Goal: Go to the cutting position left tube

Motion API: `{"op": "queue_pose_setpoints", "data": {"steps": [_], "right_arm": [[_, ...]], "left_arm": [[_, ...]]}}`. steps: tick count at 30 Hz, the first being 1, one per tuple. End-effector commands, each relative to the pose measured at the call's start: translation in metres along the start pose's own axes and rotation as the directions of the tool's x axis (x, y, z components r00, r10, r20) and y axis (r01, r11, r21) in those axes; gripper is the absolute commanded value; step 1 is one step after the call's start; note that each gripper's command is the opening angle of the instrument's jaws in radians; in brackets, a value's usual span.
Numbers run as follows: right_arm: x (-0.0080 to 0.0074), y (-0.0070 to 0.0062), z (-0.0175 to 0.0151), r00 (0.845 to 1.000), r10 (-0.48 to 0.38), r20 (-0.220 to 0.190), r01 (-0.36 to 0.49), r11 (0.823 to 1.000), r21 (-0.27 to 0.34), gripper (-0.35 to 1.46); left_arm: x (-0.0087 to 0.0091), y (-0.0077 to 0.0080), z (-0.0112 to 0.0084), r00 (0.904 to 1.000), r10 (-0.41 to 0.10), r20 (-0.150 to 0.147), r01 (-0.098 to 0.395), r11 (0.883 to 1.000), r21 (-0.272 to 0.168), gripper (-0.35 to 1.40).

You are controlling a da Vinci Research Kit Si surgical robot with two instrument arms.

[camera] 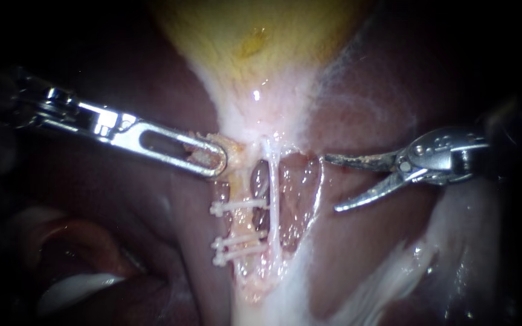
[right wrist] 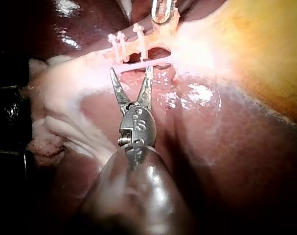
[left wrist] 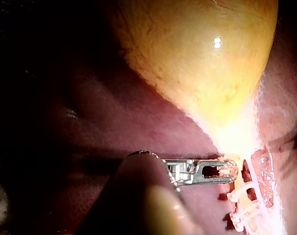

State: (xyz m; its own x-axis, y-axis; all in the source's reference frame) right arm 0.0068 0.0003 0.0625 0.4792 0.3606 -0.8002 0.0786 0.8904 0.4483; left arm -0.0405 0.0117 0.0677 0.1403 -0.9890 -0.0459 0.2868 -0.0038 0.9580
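1. Down the middle of the endoscope view, just below the gallbladder (camera: pixel 255 36), sits the left tube (camera: pixel 240 223). It carries 3 clips (camera: pixel 240 205): 1 higher up, 2 close together lower down.
2. Left instrument (camera: pixel 212 158): jaws closed on the tissue at the gallbladder's narrow end, just above the top clip, apparently holding things taut.
3. Right instrument (camera: pixel 331 184): curved blade-like jaws spread wide with nothing between them. It's parked over the liver (camera: pixel 357 253), apart from both tubes.
4. The right tube (camera: pixel 273 199), a thin pale strand, lies between those blades and the left tube, so my guess is that's the thing to avoid snagging on the way in.
5. Handling-wise, the left tube looks soft, wet and floppy, almost weightless and easy to tear. It'll probably slide rather than resist.
6. Where to go: I'd say the bare stretch between the top clip and the lower pair. The blades should straddle it there and stay off the clips.
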Motion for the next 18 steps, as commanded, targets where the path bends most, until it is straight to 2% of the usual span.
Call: {"op": "queue_pose_setpoints", "data": {"steps": [1, 6, 11, 18], "right_arm": [[0.0, 0.0, 0.0, 1.0, 0.0, -0.001, 0.0, 1.0, 0.001, 1.44], [0.0, -0.0001, 0.0001, 1.0, 0.0, -0.001, 0.0, 1.0, 0.004, 1.44], [0.0, 0.0, 0.0001, 1.0, 0.0, -0.001, 0.0, 1.0, 0.006, 1.44], [0.0001, 0.0, 0.0003, 1.0, 0.0, -0.002, 0.0, 1.0, 0.012, 1.44]], "left_arm": [[0.0, 0.0, 0.0, 1.0, 0.0, 0.0, 0.0, 1.0, 0.0, -0.35], [0.0001, -0.0002, -0.0005, 1.0, 0.0, -0.002, 0.0, 1.0, 0.002, -0.35], [-0.0002, -0.0011, -0.0024, 0.9999, -0.005, -0.015, 0.005, 1.0, 0.012, -0.35], [-0.001, -0.0028, -0.0054, 0.9999, -0.016, 0.001, 0.016, 1.0, 0.005, -0.35]]}}
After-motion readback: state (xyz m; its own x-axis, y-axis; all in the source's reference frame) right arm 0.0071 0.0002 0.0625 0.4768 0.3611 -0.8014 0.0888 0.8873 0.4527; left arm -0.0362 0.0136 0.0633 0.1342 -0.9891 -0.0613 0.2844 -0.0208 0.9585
